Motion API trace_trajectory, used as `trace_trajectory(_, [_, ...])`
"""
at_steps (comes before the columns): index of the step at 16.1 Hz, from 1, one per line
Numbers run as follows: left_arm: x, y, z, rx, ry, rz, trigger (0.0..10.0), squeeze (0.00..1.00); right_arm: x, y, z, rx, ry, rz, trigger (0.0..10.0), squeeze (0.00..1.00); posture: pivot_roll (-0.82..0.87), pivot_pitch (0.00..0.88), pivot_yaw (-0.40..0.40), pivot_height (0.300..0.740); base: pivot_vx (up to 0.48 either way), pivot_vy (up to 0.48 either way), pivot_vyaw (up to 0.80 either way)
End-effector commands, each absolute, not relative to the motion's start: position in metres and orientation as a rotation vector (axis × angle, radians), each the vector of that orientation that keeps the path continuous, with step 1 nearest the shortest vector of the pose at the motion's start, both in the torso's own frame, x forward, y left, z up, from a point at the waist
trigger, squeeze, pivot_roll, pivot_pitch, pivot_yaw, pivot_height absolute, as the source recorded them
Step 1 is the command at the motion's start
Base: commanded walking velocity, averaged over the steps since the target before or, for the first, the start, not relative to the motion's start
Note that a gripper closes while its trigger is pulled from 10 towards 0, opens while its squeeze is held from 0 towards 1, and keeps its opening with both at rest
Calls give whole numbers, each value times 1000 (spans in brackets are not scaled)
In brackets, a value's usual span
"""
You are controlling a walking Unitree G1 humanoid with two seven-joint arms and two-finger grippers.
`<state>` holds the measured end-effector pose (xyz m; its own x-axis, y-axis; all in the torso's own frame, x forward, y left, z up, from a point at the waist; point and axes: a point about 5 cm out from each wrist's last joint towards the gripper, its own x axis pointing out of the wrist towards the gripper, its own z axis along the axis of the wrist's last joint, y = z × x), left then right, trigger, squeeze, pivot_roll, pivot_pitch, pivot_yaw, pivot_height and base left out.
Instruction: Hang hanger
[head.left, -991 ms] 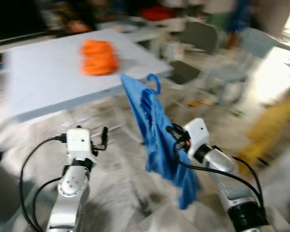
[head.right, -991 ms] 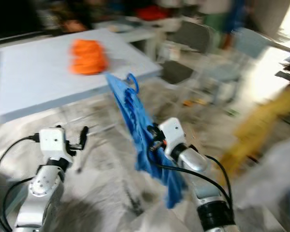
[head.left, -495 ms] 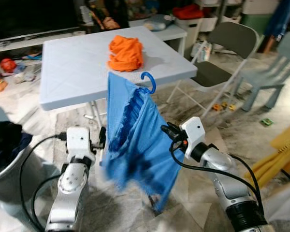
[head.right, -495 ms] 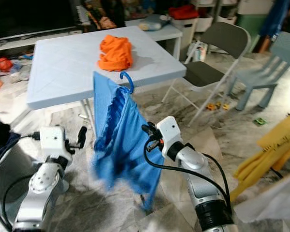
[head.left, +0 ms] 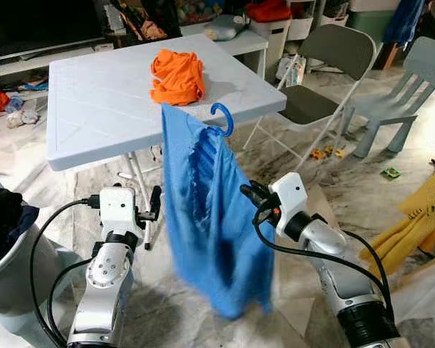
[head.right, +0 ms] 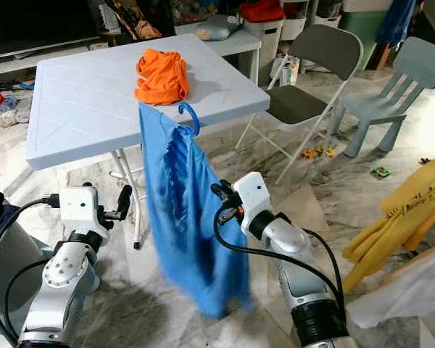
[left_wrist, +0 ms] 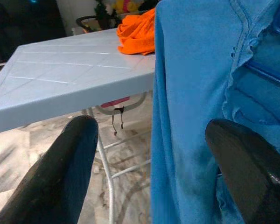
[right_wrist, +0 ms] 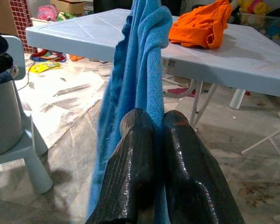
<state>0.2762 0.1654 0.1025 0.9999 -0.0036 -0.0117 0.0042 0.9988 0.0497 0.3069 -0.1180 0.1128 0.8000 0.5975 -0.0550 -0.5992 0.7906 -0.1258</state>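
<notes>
Presently, the right tool (head.left: 248,194) is raised in front of the robot with its two black fingers (right_wrist: 144,154) pressed together, clamped on the blue cloth garment (head.left: 214,225). The garment hangs in long folds from a blue plastic hanger (head.left: 225,119), whose curved hook stands free in the air above the fabric, just in front of the near edge of the pale blue folding worktop (head.left: 101,101). The hanger is not hooked on anything visible.

The left tool (head.left: 154,203) is held at similar height, just beside the garment's left edge. Its fingers (left_wrist: 70,172) stand wide apart with nothing between them; the blue cloth hangs beyond the gap.

A crumpled orange cloth (head.left: 177,76) lies near the middle of the worktop, well apart from the hanger. A grey folding chair (head.left: 322,80) stands to the right of the worktop, with a pale blue plastic chair (head.left: 409,94) beyond it. A yellow cloth (head.left: 420,217) lies at the right edge over the marble-patterned floor (head.left: 167,312). A grey bin (head.left: 11,268) holding dark cloth sits at the robot's left.
</notes>
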Motion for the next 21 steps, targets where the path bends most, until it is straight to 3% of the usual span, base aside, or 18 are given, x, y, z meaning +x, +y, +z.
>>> trace_trajectory(1, [276,168,105,56,2,-5,10000,0,308,-114,125,-140,-43,655,10000,0,-60,0,20,740,274,0,0])
trace_trajectory(13, [278,169,108,69,-4,-30,10000,0,304,-97,121,-157,-44,686,10000,0,-28,0,17,740,293,0,0])
trace_trajectory(21, [285,172,104,80,23,22,10000,0,312,-103,125,-153,-43,711,10000,0,-37,0,26,740,0,0,0])
